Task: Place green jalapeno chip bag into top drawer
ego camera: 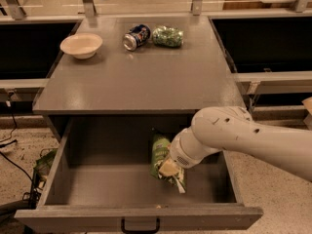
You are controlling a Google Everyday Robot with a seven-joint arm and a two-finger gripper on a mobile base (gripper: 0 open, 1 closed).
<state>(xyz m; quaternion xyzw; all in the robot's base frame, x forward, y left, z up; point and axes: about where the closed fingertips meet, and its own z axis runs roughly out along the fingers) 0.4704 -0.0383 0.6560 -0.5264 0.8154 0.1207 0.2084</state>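
Observation:
The green jalapeno chip bag (160,154) is inside the open top drawer (73,182), right of its middle, lying lengthwise with its far end toward the back. My gripper (168,168) reaches down into the drawer from the right and is shut on the bag's near half. The white arm covers most of the gripper. The drawer is pulled fully out below the grey table (141,82), and its black handle (140,226) shows at the bottom edge.
On the tabletop at the back stand a cream bowl (81,45), a soda can lying on its side (136,36) and a small dark-green wadded packet (168,36). My white arm (253,140) crosses the drawer's right wall. Cables (12,147) lie on the floor at the left.

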